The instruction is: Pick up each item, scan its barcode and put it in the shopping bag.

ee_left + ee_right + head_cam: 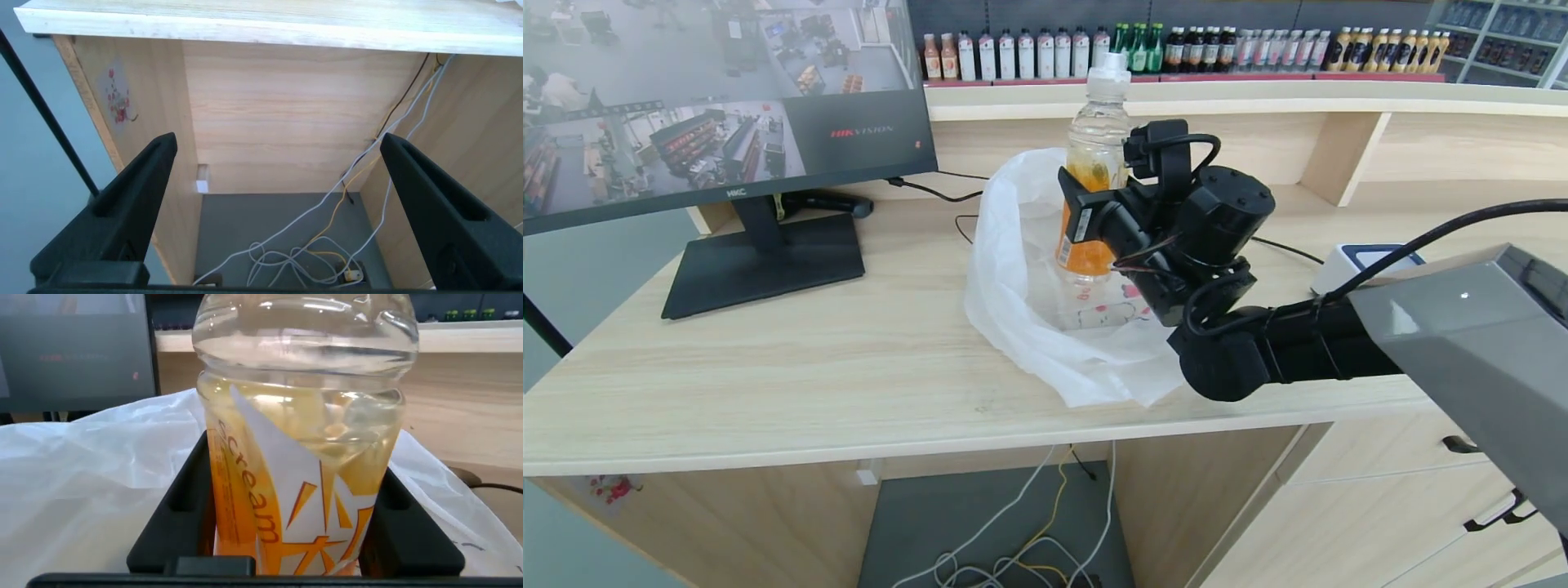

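Observation:
A clear bottle (pixel 1096 155) with an orange label and white cap stands upright over the open white shopping bag (pixel 1029 286) on the wooden counter. My right gripper (pixel 1086 214) is shut on the bottle at its label; in the right wrist view the bottle (pixel 306 449) sits between the black fingers (pixel 176 514), with the bag (pixel 90 482) behind and below. My left gripper (pixel 274 196) is open with nothing between its fingers, held below the counter's front edge, facing the wooden panel and cables under it.
A monitor (pixel 711 98) on a black stand sits at the counter's left. A small white and blue scanner (pixel 1364 265) sits right of the bag, partly behind my right arm. Shelves of bottles (pixel 1176 49) line the back. Cables (pixel 1021 531) hang under the counter.

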Tool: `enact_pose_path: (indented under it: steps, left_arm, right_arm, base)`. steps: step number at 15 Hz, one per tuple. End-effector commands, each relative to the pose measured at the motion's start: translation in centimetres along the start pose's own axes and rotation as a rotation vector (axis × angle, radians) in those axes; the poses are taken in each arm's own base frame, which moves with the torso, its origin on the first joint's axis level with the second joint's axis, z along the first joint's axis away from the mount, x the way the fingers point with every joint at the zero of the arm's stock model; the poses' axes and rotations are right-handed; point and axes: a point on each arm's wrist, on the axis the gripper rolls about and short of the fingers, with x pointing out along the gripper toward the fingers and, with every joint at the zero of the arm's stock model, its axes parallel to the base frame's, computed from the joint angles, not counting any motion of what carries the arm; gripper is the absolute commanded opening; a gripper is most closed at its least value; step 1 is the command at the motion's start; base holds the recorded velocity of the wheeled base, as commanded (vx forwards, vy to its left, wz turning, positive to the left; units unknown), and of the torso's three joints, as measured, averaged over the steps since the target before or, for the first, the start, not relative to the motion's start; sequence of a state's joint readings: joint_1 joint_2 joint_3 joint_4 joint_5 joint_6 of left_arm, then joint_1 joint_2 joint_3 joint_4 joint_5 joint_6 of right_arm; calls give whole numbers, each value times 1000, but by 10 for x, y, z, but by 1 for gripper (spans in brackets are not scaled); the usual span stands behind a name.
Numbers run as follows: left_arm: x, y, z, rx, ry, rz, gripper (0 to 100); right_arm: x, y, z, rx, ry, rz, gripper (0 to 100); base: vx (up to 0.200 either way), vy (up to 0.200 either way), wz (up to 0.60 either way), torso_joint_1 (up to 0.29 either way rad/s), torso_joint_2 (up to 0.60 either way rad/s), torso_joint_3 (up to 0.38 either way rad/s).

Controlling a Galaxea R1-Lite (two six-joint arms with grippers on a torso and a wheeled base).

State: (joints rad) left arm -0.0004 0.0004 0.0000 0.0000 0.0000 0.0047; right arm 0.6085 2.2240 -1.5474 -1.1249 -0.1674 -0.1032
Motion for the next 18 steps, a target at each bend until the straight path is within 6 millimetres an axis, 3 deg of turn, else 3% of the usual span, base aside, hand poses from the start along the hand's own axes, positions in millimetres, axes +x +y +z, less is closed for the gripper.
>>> enact_pose_path:
  steps: [1, 7, 18]
  left_arm:
    - [0, 0, 0, 0, 0, 0, 100]
    - [0, 0, 0, 0, 0, -1, 100]
    - [0, 0, 0, 0, 0, 0, 100]
  right_arm:
    - [5, -1, -9, -3, 6, -4, 0]
    - [5, -2, -24, 1, 35, -6, 0]
    - [4, 0, -32, -1, 50, -4, 0]
  base:
    - [0, 0, 0, 0, 0, 0]
    - [0, 0, 0, 0, 0, 0]
    - [0, 0, 0, 0, 0, 0]
